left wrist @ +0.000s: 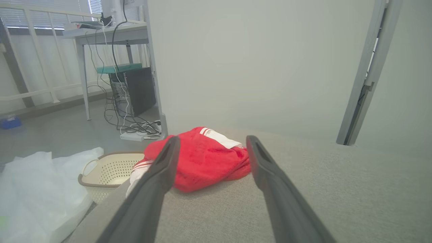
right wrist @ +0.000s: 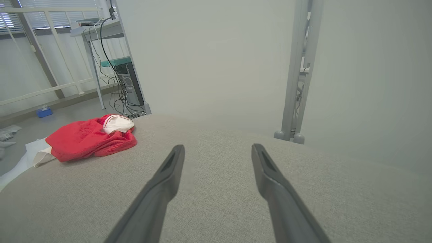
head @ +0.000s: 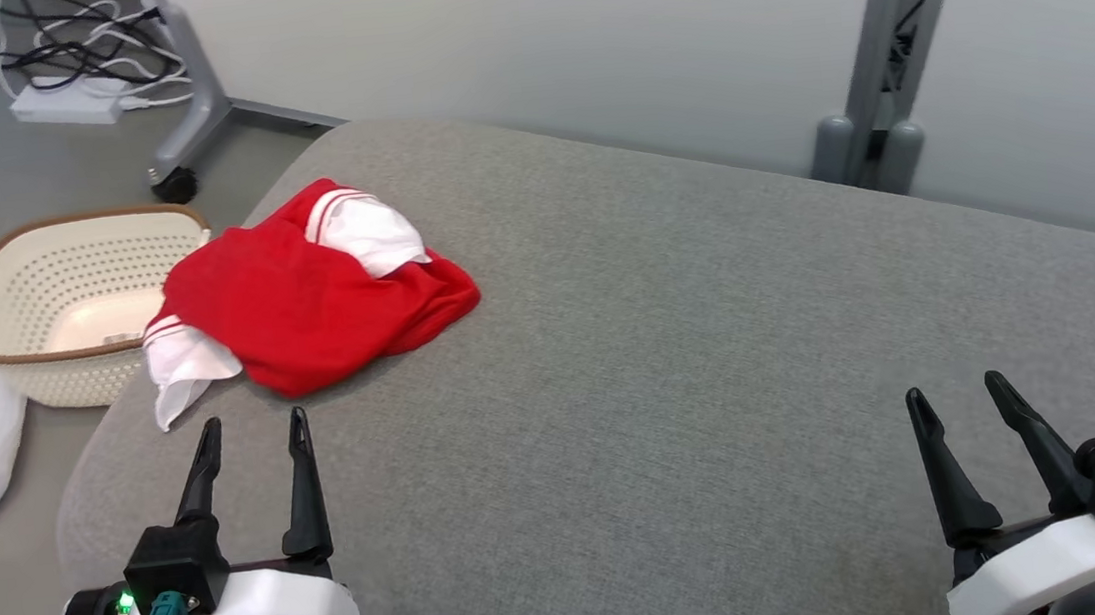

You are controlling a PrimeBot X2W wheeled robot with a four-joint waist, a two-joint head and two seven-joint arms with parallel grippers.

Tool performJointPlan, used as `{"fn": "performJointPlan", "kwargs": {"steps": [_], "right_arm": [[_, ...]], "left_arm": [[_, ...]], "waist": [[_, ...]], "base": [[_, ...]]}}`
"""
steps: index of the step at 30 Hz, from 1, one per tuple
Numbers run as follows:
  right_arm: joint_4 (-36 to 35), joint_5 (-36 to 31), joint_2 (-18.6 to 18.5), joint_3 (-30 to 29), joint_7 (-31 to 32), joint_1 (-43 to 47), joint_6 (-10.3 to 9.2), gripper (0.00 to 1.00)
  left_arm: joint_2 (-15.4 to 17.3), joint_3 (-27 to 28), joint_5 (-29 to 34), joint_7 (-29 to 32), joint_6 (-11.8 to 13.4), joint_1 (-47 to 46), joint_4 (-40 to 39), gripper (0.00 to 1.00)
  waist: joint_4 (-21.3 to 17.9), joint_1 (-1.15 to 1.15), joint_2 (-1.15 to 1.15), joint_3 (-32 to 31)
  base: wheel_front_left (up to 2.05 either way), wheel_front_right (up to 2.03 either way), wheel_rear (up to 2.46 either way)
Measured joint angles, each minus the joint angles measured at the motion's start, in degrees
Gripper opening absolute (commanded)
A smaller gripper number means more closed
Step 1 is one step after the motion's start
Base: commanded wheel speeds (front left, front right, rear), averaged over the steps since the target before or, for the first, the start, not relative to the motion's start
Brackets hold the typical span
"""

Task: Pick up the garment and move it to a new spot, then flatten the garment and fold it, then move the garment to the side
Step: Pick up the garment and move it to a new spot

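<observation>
Since the garment [head: 306, 301] lies crumpled at the far left corner of the grey cushion [head: 714, 362], a white flap at the edge near the basket [head: 24, 298], the left gripper [head: 253, 426] is the one to use. Its jaws stand wide and empty just short of the cloth; the right gripper [head: 952, 391] sits well apart, jaws likewise spread. Pinching the thick red bunch, not the loose white flap, should give a firm hold for lifting.
</observation>
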Motion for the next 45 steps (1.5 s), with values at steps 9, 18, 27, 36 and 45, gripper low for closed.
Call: {"fn": "performJointPlan", "kwargs": {"steps": [9,18,27,36,45], "right_arm": [[1.03,0.52,0.01,1.11,-0.52,-0.60,0.00,1.00],[1.66,0.83,0.00,1.14,-0.98,-0.69,0.00,1.00],[1.65,1.25,0.01,1.25,-0.98,-0.68,0.00,1.00],[0.91,1.27,0.00,2.09,-0.57,-1.91,0.00,1.00],[-0.64,-0.49,0.05,3.19,0.88,-5.48,0.00,1.00]], "left_arm": [[0.64,0.47,-0.29,-0.08,0.18,0.87,-0.86,1.00],[0.76,0.37,-0.47,-0.09,0.23,0.88,-0.92,1.00],[0.79,0.27,-0.62,-0.09,1.01,0.53,-1.58,1.00],[4.33,2.57,0.46,1.65,1.92,-11.43,-7.62,1.00],[7.73,5.11,-4.25,7.19,-2.43,-25.70,8.45,1.00]], "waist": [[4.47,0.00,0.00,-0.23],[4.36,0.00,0.00,-0.35],[4.47,0.00,0.00,-0.49],[3.25,0.00,0.00,1.11],[-1.98,0.00,0.00,6.60]], "base": [[0.00,0.00,0.00],[0.00,0.00,0.00],[0.00,0.00,0.00],[0.00,0.00,0.00],[0.00,0.00,0.00]]}}
